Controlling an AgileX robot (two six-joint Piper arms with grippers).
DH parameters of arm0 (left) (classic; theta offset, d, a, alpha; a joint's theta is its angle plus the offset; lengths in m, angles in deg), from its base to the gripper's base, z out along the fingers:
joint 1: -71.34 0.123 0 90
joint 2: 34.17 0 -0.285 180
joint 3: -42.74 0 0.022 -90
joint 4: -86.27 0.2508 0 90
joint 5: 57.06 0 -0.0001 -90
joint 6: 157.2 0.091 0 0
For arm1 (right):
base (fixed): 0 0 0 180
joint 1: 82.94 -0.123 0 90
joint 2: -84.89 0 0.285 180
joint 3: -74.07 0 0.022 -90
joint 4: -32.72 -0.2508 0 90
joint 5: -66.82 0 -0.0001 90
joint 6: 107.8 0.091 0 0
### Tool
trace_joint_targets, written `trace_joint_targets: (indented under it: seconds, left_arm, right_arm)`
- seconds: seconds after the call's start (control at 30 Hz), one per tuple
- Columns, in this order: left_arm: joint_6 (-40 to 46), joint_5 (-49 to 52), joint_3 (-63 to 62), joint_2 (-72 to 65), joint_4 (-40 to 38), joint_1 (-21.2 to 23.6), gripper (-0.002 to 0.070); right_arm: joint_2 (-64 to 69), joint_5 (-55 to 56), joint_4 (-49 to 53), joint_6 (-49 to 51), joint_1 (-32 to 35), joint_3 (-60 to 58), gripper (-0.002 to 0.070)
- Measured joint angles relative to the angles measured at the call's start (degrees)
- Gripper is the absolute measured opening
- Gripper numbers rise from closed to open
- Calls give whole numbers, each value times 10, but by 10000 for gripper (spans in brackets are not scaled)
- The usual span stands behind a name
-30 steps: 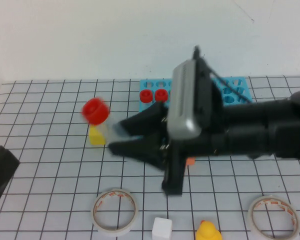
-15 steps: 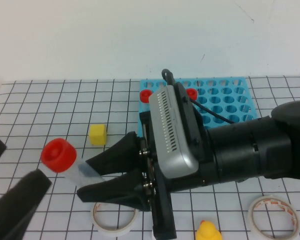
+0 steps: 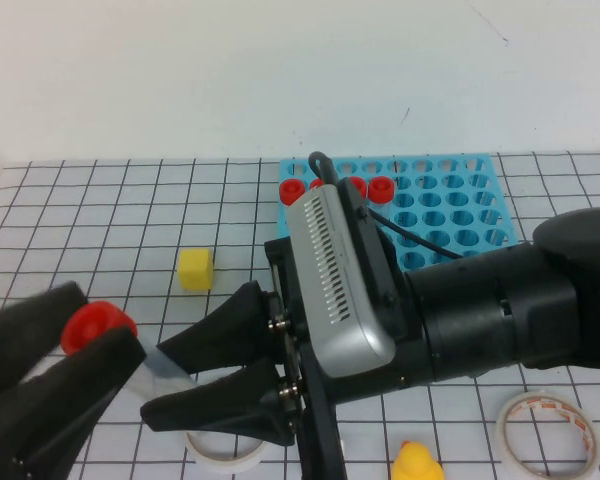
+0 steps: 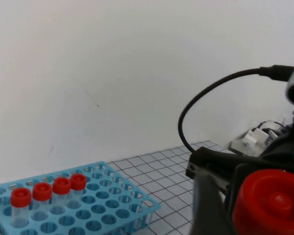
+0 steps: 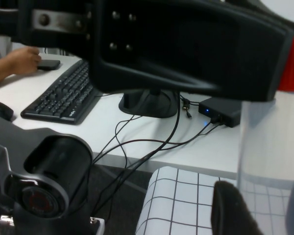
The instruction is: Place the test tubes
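Left tool (image 3: 102, 332) moved in front-left, open astride red cap (image 3: 95, 324) | right tool (image 3: 160, 382) mid-front grips test tube (image 3: 165, 362)

— Where can anything pass?
— Over the far-left counter (image 3: 90, 195), behind the yellow cube (image 3: 194, 268). The near left is taken: the left tool (image 3: 105, 322) sits there at the red cap of the test tube (image 3: 96, 326), and the right tool (image 3: 158, 382), clamped on the tube's clear body, faces it from the right.
— And the rack (image 3: 460, 205)?
— The right arm (image 3: 500, 310) lies across its near-left corner. Four capped tubes (image 3: 355, 187) fill a middle row's left end; the holes to their right stand open.
— The near edge?
— Two tape rolls (image 3: 540, 425) and a duck (image 3: 417, 462) sit there.
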Motion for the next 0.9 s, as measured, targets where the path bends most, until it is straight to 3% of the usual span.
trace_joint_targets:
  seconds: [0.1,0.43,0.5,0.6,0.7,0.8,0.9]
  left_arm:
    - [6,23,0,-6,-3,0,261]
    - [25,29,0,-10,-8,0,265]
    - [29,30,0,-10,-7,0,265]
    - [49,28,0,-11,-2,0,265]
    - [63,16,0,-13,2,0,265]
    - [68,-9,0,-13,2,0,265]
    - [71,-43,0,-13,2,0,265]
  right_arm:
    - [0,1,0,-1,0,0,233]
    - [0,1,0,-5,0,0,235]
    - [0,-1,0,-5,0,0,299]
    - [-6,0,6,8,0,0,467]
    - [-28,44,97,80,0,0,524]
    - [-64,81,268,205,0,0,489]
    - [-106,71,446,346,0,0,305]
